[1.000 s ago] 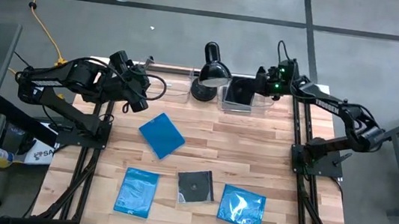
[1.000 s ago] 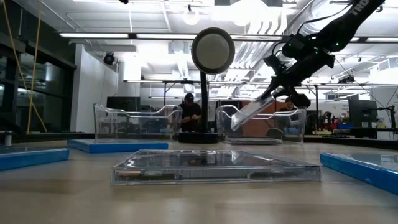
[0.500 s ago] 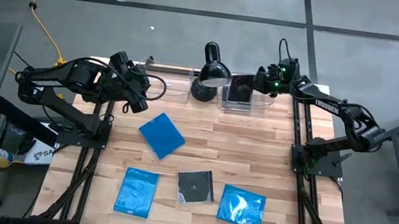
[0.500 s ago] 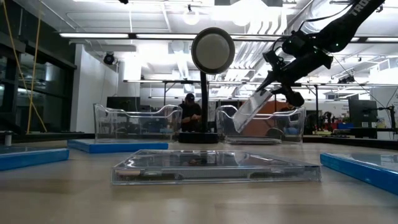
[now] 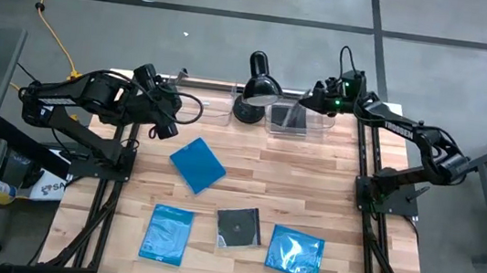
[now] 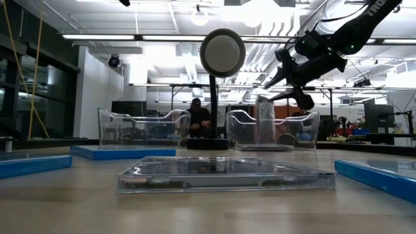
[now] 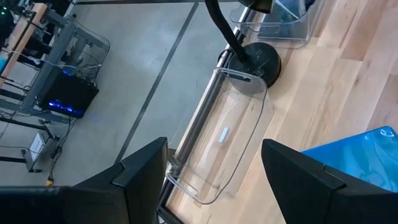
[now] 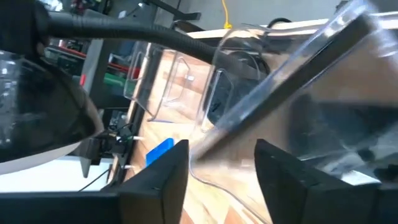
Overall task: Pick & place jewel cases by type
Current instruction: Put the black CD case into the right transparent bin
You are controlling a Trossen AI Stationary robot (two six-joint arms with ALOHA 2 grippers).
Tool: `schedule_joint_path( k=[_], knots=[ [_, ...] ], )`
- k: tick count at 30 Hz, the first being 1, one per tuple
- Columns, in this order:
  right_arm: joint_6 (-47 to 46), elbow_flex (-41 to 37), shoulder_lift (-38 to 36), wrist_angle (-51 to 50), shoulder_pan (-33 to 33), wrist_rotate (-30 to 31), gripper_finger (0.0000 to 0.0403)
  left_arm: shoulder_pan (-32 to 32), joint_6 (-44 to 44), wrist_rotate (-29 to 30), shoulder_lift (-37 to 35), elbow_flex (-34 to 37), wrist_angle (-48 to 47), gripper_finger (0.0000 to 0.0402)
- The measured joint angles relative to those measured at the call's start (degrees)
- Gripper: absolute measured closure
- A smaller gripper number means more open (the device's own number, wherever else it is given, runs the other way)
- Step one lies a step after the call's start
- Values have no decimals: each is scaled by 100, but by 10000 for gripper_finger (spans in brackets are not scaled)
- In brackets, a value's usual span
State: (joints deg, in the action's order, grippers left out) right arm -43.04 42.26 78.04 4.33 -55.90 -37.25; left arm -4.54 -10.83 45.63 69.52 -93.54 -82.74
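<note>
My right gripper (image 5: pixel 321 98) (image 6: pixel 281 83) hangs open over the right clear bin (image 5: pixel 274 123) at the table's far edge. A dark jewel case (image 6: pixel 264 120) (image 5: pixel 296 115) (image 8: pixel 286 74) stands on its edge inside that bin, just below the fingertips. My left gripper (image 5: pixel 168 117) (image 7: pixel 214 180) waits open above the far left of the table, with nothing between its fingers. Three blue jewel cases (image 5: pixel 197 164) (image 5: pixel 166 234) (image 5: pixel 295 253) and a dark one (image 5: pixel 239 227) (image 6: pixel 224 174) lie flat on the wood.
A black desk lamp (image 5: pixel 258 88) (image 6: pixel 222 53) stands between the right bin and an empty left clear bin (image 5: pixel 208 105) (image 7: pixel 224 137). The middle of the wooden table (image 5: pixel 312 181) is bare. People show in the room beyond in the low view.
My right gripper has opened over the right bin and let go of the dark jewel case. The case, held slanting before, has dropped and now stands on its edge inside the bin. The gripper itself has tipped a little and stayed in place.
</note>
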Motion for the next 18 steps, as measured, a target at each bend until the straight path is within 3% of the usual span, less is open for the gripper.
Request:
schedule_joint_path(
  k=[8, 18],
  knots=[
    [-120, 2, 0, 72, -208, -234, 186, 2, 0, 35, -153, 0, -300, 147],
    [-509, 7, -84, 1080, -224, -946, 190, 2, 57, 149, -369, 0, -320, 147]
  ],
)
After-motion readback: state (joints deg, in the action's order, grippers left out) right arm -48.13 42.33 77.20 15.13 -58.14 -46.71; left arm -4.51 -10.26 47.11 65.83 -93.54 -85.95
